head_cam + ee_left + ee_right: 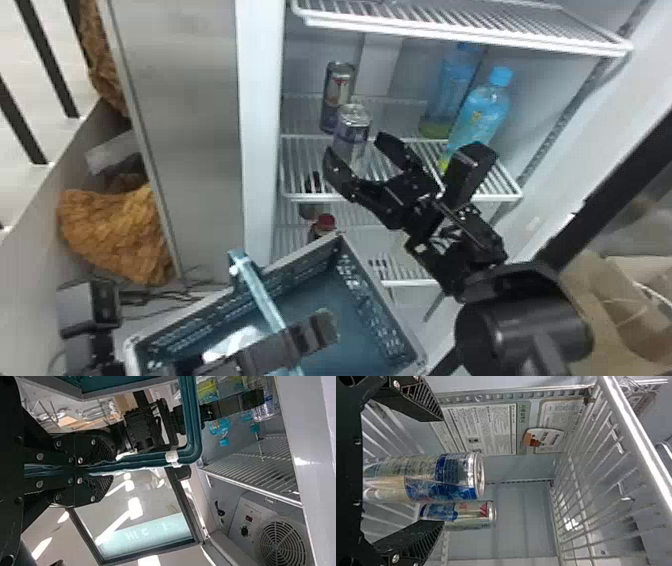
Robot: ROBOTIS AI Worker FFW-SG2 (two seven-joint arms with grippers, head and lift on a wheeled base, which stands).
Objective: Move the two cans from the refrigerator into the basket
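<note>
In the head view, my right gripper [359,151] stands open at the front can [352,131], which is upright on the refrigerator's middle shelf. Behind it and a little left is the second can [337,92]. From the right wrist, the open gripper [442,470] has the front can [427,477] between its fingers, with gaps on both sides; the other can [466,514] lies beyond. My left gripper [282,345] is at the handle of the blue-green basket [300,262], below the shelf. In the left wrist view, the left gripper [97,470] is shut on the basket handle [142,457].
Two blue-capped bottles, one in front [480,112] and one behind [452,82], stand to the cans' right. The upper wire shelf [465,30] lies above them. A red-capped item [326,221] is below the middle shelf, and the refrigerator's left wall edge [260,125] rises beside the cans.
</note>
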